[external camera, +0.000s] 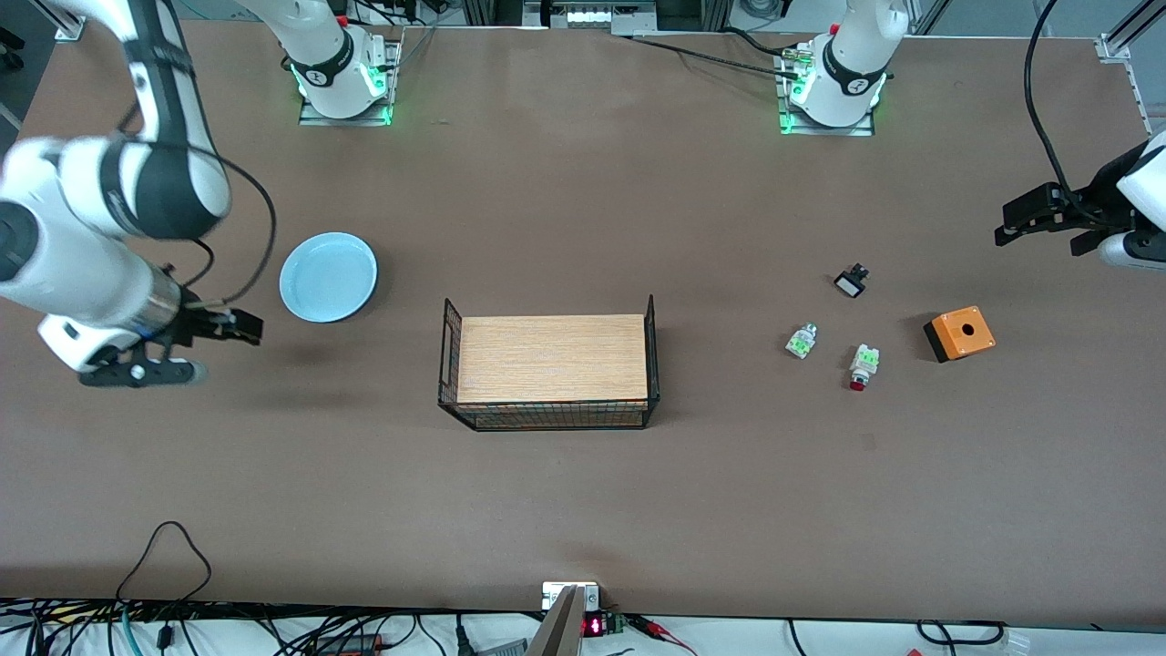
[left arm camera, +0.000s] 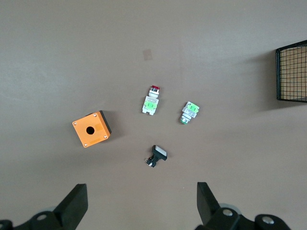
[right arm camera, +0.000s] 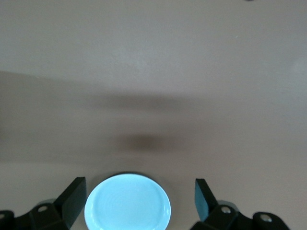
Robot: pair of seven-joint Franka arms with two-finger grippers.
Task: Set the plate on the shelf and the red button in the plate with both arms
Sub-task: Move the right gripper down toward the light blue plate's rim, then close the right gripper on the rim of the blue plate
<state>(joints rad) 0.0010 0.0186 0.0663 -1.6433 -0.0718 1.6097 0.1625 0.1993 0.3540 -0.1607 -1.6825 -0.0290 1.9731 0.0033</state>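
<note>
Brown counter (external camera: 583, 510) shows the reach-in step: the right claw (external camera: 196, 346), released, hangs just beside the plate (external camera: 328, 276), the left claw (external camera: 1048, 221), released, well apart from the red button (external camera: 862, 366); each must descend and grasp.

The plate (external camera: 328, 276) is plain pale light-blue. The red button (external camera: 863, 365) has a white body, a green label patch and a dark red cap. The box (external camera: 960, 333) is orange over black. The wire basket (external camera: 549, 419) is black, lined with light wood grain. The table (external camera: 583, 510) is brown.
</note>
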